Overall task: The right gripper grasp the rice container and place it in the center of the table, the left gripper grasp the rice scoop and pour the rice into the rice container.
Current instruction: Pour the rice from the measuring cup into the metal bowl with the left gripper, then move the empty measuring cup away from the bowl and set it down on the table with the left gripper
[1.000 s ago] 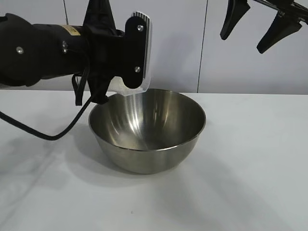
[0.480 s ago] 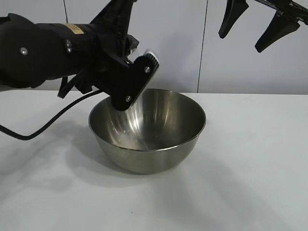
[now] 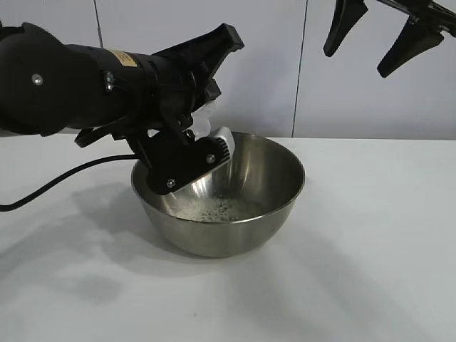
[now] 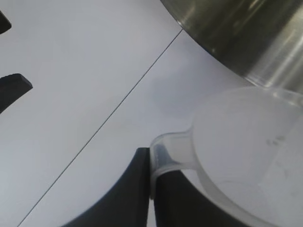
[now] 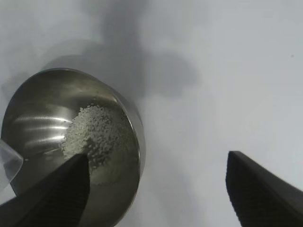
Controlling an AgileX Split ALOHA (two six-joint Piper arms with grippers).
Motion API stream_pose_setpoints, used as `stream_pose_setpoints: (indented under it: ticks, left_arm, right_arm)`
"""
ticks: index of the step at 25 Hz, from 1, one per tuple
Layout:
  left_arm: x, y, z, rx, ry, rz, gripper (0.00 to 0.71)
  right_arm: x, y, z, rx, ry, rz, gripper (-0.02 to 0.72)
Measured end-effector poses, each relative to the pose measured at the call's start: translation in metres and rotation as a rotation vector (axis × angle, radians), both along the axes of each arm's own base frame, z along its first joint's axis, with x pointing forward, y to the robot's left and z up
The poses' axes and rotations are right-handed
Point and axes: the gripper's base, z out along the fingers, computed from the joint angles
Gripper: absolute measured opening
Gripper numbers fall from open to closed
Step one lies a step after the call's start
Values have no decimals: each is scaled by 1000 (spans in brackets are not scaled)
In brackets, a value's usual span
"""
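The left gripper (image 3: 206,135) is clamping the rice scoop (image 3: 214,134) by its side tab, the two black fingers (image 4: 137,189) pressed tight on either side of the tab in the left wrist view. The one translucent scoop is held tipped over the left part of the rice container (image 3: 218,192), its mouth turned down into the bowl. A small yellow label is showing on the left arm's black housing, but its writing is too small to read.

One steel rice container is sitting on the table (image 3: 370,249), directly under and touching distance from the left gripper. Inside it, a single low pile of rice (image 5: 92,135) is lying on the bottom.

The right gripper (image 3: 377,39) is hanging high above and to the right of the bowl, well apart from it, its two fingers spread wide and holding nothing.
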Motion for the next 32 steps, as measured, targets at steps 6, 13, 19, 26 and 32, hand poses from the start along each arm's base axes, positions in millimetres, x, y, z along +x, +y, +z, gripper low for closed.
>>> stream_pose_setpoints:
  ticks: [6, 13, 19, 26, 32]
  left_arm:
    - [17, 7, 20, -539, 167, 311, 6]
    - [42, 31, 68, -1532, 492, 739, 6]
    - [70, 80, 66, -2146, 888, 1029, 6]
    - [90, 129, 63, -2380, 1392, 992, 6]
    - [82, 158, 38, -2043, 1495, 856, 6]
  right_arm:
    - [0, 0, 0, 0, 0, 0, 544]
    - [0, 0, 0, 1, -2, -1, 544]
    - [0, 0, 0, 2, -2, -1, 544]
    - [0, 0, 0, 2, -3, 3, 544]
    - [0, 0, 0, -1, -9, 11, 544]
